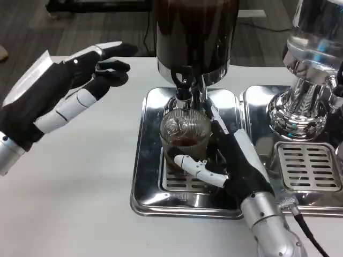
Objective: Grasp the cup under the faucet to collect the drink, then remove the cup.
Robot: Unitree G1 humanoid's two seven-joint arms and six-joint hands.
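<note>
White tabletop (80,203) spreads under everything, and on it sits a shiny steel drip tray (147,176) with a slotted grate, a second tray and a chrome dispenser base (297,115) just to its right. Above the near tray rises a tall dark drink dispenser (195,32), its chrome faucet (184,85) hanging over a clear glass cup (185,136) with some brown liquid in the bottom. The right hand (228,163) wraps the cup from the right, thumb across its near side. The left hand (69,91) hovers far left, fingers loosely spread, holding nothing. Risk, as I judge it: pulling the cup out tilted, or clipping the faucet, would slop drink onto the tray.
</note>
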